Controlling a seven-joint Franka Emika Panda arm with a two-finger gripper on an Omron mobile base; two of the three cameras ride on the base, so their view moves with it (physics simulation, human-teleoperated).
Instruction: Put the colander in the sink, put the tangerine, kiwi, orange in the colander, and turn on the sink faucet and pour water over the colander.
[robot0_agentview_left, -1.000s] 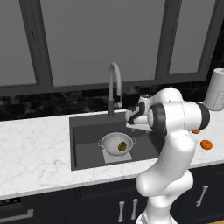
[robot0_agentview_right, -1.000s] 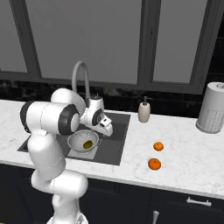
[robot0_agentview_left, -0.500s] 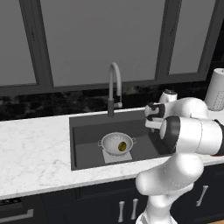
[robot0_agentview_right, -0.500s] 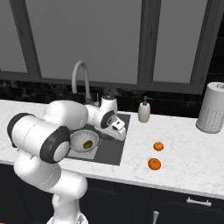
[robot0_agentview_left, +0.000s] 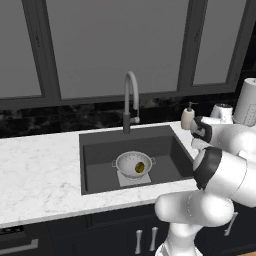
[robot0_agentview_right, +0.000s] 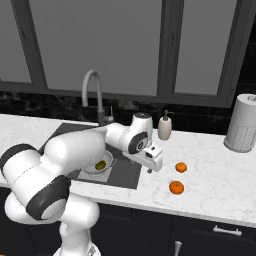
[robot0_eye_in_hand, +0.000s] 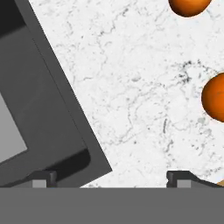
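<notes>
**Colander loaded with kiwi, two fruits to go**

The colander (robot0_agentview_left: 133, 164), small, shiny and perforated, sits mid-sink (robot0_agentview_left: 95, 150) on the lighter patch, with the kiwi (robot0_agentview_left: 140, 167) inside. My gripper (robot0_agentview_right: 154, 164) hangs wide open and empty over the counter (robot0_agentview_right: 210, 165) just right of the sink's edge. The tangerine (robot0_agentview_right: 181, 167) and orange (robot0_agentview_right: 176, 187) lie near each other further right; which is smaller is hard to judge. Closing off-centre could roll one away towards the counter's front edge.

Arm swung right: end effector (robot0_agentview_right: 151, 167) left sink (robot0_agentview_right: 125, 172), now over counter (robot0_agentview_right: 210, 165) near tangerine (robot0_agentview_right: 181, 167).
</notes>
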